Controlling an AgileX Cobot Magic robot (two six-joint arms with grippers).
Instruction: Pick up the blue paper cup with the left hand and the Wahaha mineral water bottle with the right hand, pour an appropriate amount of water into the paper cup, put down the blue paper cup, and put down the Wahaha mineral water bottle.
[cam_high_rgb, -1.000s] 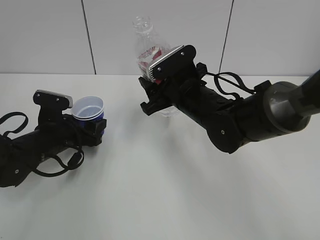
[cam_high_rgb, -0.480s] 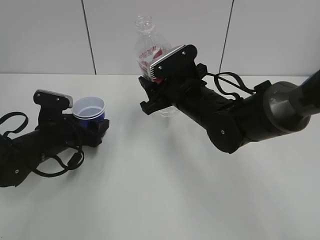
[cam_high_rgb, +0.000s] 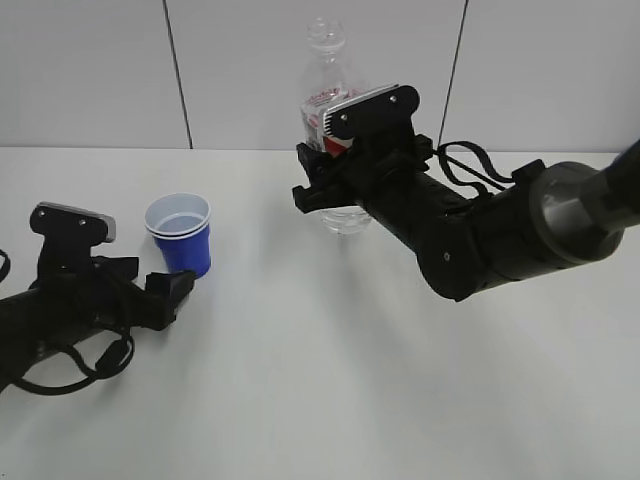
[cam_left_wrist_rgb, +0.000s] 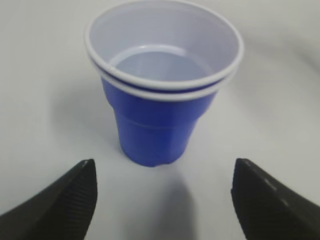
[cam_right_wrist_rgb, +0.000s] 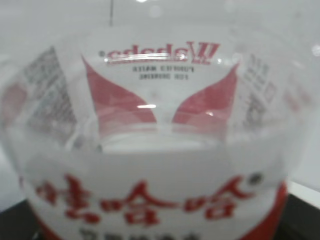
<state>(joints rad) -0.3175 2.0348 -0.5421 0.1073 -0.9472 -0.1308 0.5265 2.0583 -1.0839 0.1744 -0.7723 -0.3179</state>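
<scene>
The left hand (cam_high_rgb: 172, 285) lies low, jaws spread, apart from the blue paper cup (cam_high_rgb: 180, 235); the right hand (cam_high_rgb: 335, 160), raised, grips the upright Wahaha mineral water bottle (cam_high_rgb: 330, 95)

The only readable print stood on the Wahaha mineral water bottle (cam_right_wrist_rgb: 150, 150). Its near label side carried large red Chinese characters on white, cut off below. Through the clear plastic the far side showed "Wahaha" in red, mirror-reversed, with two small dark lines beneath, perhaps "PURIFIED WATER", too blurred to be sure. The blue paper cup (cam_left_wrist_rgb: 162, 95) bore no text.
</scene>
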